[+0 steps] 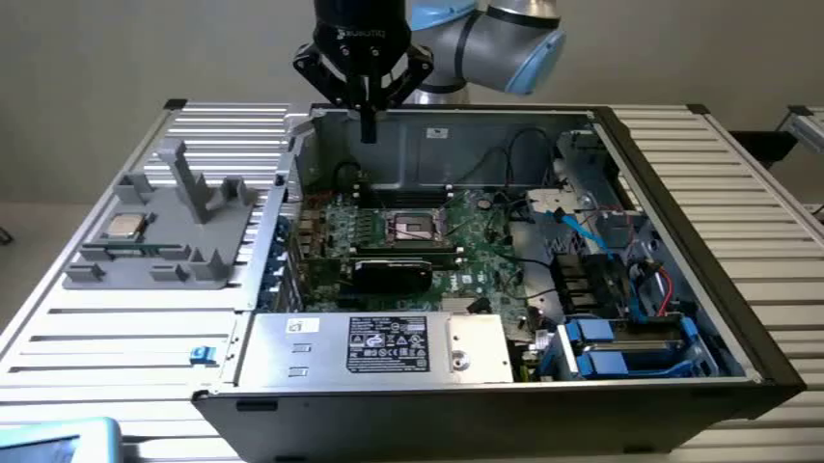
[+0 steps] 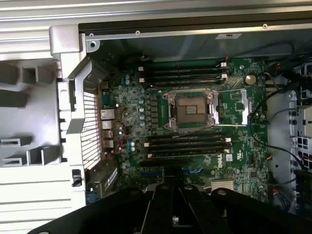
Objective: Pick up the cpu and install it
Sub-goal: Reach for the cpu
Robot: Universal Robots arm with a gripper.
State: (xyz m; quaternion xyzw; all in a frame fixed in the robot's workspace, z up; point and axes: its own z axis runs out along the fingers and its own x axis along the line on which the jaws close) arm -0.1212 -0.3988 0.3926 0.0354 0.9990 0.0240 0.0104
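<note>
Exterior view showed the cpu (image 1: 125, 227) unpicked on its grey holder (image 1: 219, 241), socket (image 1: 415, 227) empty, pincer (image 1: 370, 133) closed, gripping nothing.

even, diffuse light from above fills the exterior view — no hard shadows fall on the slatted table (image 1: 129, 328), whose pale ribs read bright. the open computer case (image 1: 734, 318) is dimmer inside; its walls shade the motherboard (image 1: 496, 256) and the deep corners go near black. the power supply cover (image 1: 477, 342) gives a soft sheen, no harsh glare. the gripper (image 1: 370, 123) is a dark shape against the grey wall. in the wrist view the slatted table (image 2: 146, 9) washes out towards white, the motherboard (image 2: 146, 112) is evenly lit with muted colours — the gripper (image 2: 173, 218), close to the lens, is black, soft, almost without detail.
</note>
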